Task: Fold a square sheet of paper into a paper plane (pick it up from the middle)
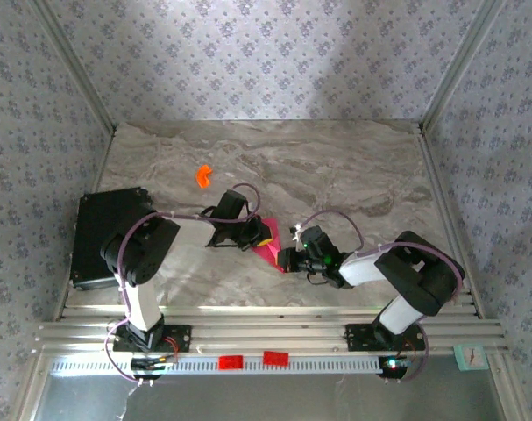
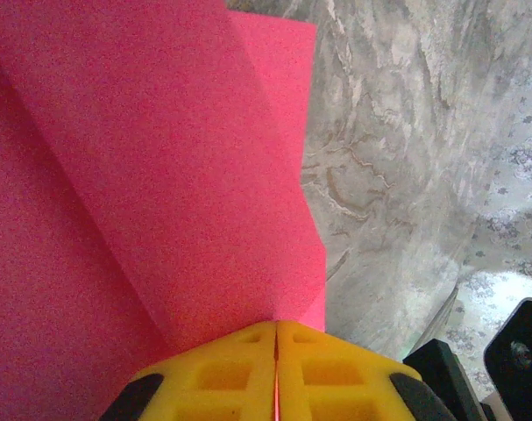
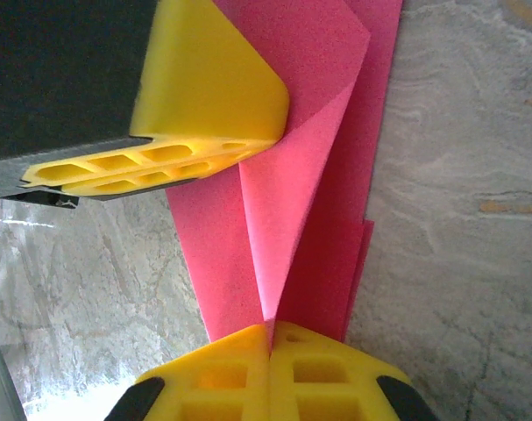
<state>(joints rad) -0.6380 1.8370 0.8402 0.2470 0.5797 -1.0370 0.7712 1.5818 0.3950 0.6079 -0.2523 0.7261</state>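
While clamped, end effectors [image 2: 276, 326] [image 3: 270, 327] on paper [image 2: 160, 175]

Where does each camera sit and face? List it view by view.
Top external: above and behind, looking down at the table; both arms show.
Left wrist: behind the left gripper, facing along the pink paper it pinches.
Right wrist: behind the right gripper, facing the paper; the left gripper's fingers show too.
Shared: the paper, in all three views.

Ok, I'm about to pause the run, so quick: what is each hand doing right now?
Left hand: closed, pinching the pink paper.
Right hand: closed, pinching the same pink paper.
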